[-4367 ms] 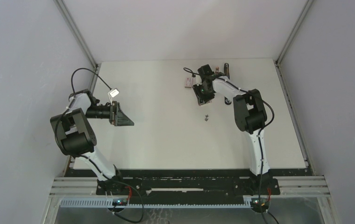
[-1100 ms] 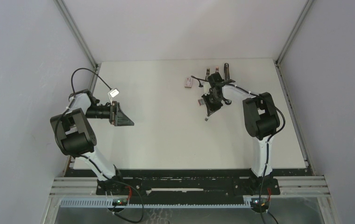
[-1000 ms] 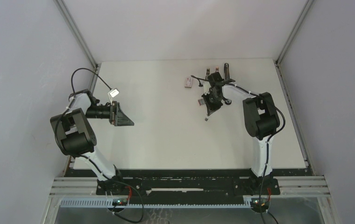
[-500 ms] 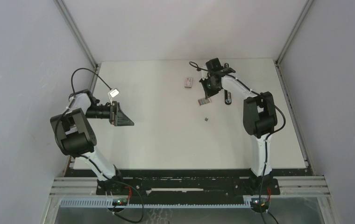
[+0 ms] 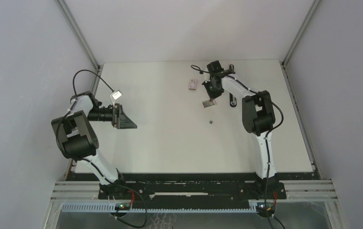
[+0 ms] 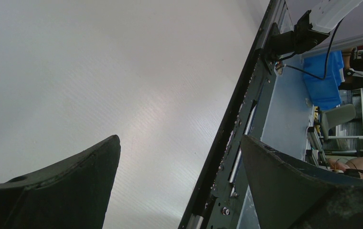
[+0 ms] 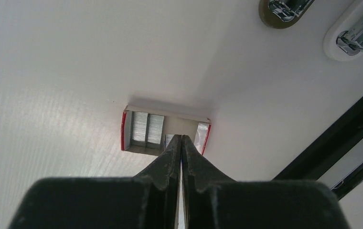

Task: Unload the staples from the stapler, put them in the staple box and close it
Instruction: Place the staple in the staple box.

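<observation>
Right pincer point(image 7: 180, 141): closed tight, nothing visible between the tips, poised over a small open red-edged card tray point(image 7: 170, 112).
Staples: silvery-grey metal strips point(image 7: 146, 128) in that tray.
Stapler: slim black desk stapler point(image 5: 232, 99) just right of it.
Left pincer point(image 6: 180, 140): wide open, empty.

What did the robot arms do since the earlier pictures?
The right gripper dipped nearer, down to the small grey piece, closed, then swung back farther away, above the open staple box. I can't see it holding anything. The grey piece, pink box, stapler and left gripper stayed put.
</observation>
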